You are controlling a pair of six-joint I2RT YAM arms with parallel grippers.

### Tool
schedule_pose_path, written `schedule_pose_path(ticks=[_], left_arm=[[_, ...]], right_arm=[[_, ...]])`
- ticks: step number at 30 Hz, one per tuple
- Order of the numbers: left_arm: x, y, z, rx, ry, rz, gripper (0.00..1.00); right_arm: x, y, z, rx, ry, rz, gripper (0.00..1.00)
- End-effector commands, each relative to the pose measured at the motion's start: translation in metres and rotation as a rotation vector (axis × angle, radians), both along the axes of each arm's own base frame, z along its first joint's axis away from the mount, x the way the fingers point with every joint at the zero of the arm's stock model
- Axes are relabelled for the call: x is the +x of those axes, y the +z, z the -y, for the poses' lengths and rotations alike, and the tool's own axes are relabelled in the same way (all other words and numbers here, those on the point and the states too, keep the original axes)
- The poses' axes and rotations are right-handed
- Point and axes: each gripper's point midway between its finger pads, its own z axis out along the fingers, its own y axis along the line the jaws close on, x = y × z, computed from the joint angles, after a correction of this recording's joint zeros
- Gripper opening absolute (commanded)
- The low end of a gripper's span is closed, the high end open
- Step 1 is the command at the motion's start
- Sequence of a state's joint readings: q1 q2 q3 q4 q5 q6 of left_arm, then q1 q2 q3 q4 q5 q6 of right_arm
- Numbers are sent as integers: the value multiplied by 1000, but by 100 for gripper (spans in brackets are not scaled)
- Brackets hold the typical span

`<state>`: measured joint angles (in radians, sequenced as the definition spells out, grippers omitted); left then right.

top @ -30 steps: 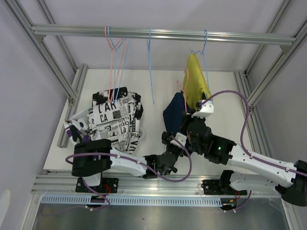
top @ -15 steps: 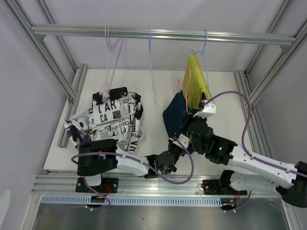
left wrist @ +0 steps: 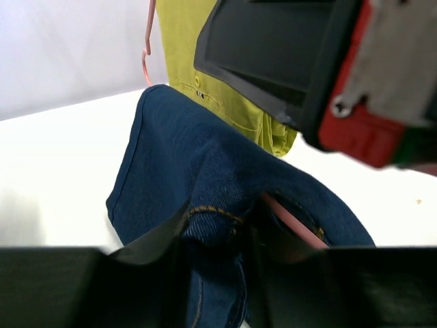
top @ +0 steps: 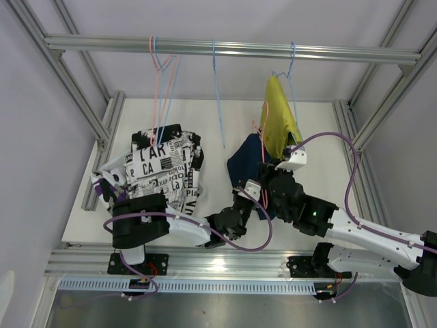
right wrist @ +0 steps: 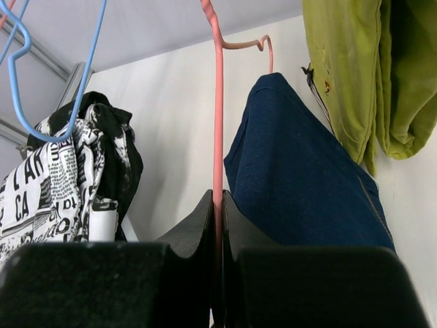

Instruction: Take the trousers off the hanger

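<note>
The navy trousers [top: 240, 164] hang on a pink hanger [top: 262, 140] low over the table, right of centre. My right gripper [right wrist: 218, 205] is shut on the pink hanger's [right wrist: 218, 102] wire, with the navy cloth [right wrist: 293, 178] just to its right. My left gripper [left wrist: 218, 239] reaches in from below and its jaws pinch a seamed fold of the navy trousers [left wrist: 198, 157]; the pink hanger's bar [left wrist: 293, 222] shows inside the cloth. In the top view the left gripper [top: 246, 195] sits at the trousers' lower edge. Yellow trousers [top: 278, 116] hang from a blue hanger behind.
A heap of trousers [top: 164, 167], white with dark print over black cloth, lies on the table at the left. Bare pink [top: 160, 89] and blue [top: 217, 96] hangers dangle from the metal rail [top: 225, 48]. The right arm's body [left wrist: 321, 61] looms close above the left gripper.
The left gripper has closed from wide open onto the navy cloth and shifted left. The navy trousers' lower part has swung left with it. The right gripper stays shut on the hanger.
</note>
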<state>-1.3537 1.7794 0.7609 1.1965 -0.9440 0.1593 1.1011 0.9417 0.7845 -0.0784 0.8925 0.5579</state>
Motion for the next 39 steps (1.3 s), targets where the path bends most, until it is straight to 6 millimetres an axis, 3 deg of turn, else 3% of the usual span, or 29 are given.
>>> schedule_pose_path(ticks=[1,2,3,6,12,16,23,28,39], left_arm=[[26,3,-25,-71,135,-13,31],[26,4,-25,-73,135,-12,27],[26,5,-27,-75,137,-12,16],[25,7,-30,-76,140,-12,1],[20,18,-41,-98,128,-5,1],[18,37,-48,-102,131,24,1],[3,79,-56,-140,95,68,1],[-3,110,-65,-148,99,105,1],[-10,105,-80,-100,128,77,1]], right_arm=[[-9,11,-9,81,42,9,0],[-9,10,-8,78,37,8,0],[-8,10,-6,74,27,11,0],[-7,7,-4,66,16,13,0],[-4,-6,-8,51,7,1,0],[-4,-11,-8,56,4,-4,0],[-2,-26,0,40,-28,-18,0],[-2,-24,-1,84,-30,-10,0],[-2,-33,4,87,-43,-21,0]])
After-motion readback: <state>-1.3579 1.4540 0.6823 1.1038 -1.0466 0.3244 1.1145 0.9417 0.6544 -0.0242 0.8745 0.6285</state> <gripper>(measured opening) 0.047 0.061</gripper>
